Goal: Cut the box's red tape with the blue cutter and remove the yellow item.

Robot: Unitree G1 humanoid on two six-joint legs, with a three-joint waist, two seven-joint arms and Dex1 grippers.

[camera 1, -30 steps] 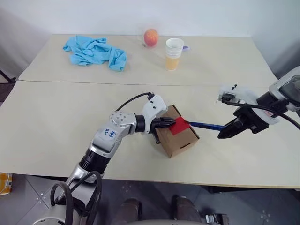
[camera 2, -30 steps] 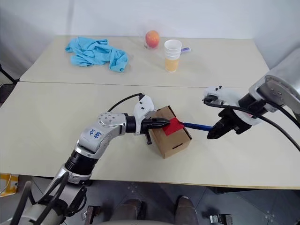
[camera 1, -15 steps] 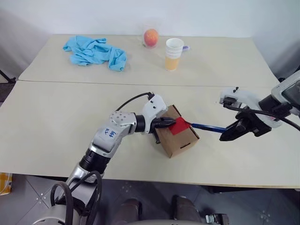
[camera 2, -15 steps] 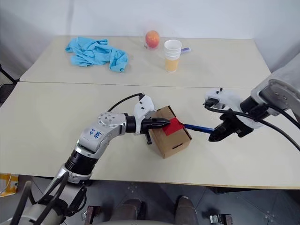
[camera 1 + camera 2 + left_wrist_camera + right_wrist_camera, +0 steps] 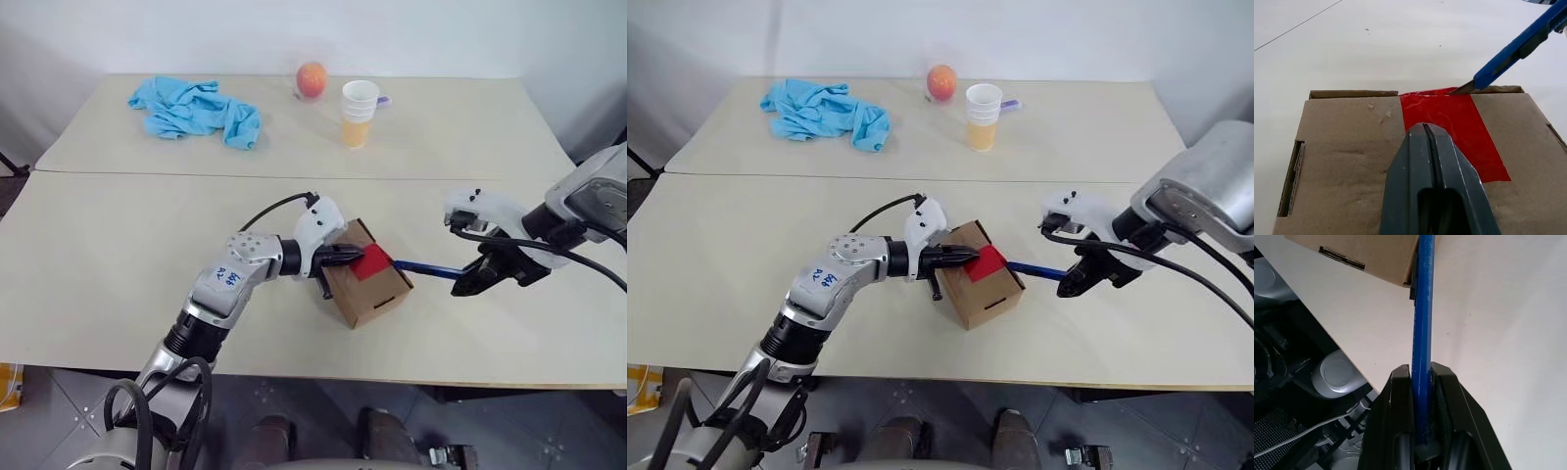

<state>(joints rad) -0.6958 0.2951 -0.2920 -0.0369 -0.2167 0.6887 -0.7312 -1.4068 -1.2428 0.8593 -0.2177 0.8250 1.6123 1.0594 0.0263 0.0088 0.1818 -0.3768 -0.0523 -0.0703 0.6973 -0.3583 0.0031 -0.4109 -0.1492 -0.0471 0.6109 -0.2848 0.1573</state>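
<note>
Blade of blue cutter (image 5: 1520, 46) meets red tape (image 5: 1454, 127) edge; head views hide contact.

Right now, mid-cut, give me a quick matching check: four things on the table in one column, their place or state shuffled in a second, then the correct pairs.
Things:
1. blue cutter
2. left gripper
3. light-blue cloth
4. paper cup

Places or states:
A. lies crumpled at the table's far left
B. clamped in the right gripper, blade tip at the edge of the red tape
C. stands upright near the orange-red fruit
D. shut, fingertips pressed on top of the box

Pairs: 1-B, 2-D, 3-A, 4-C
</note>
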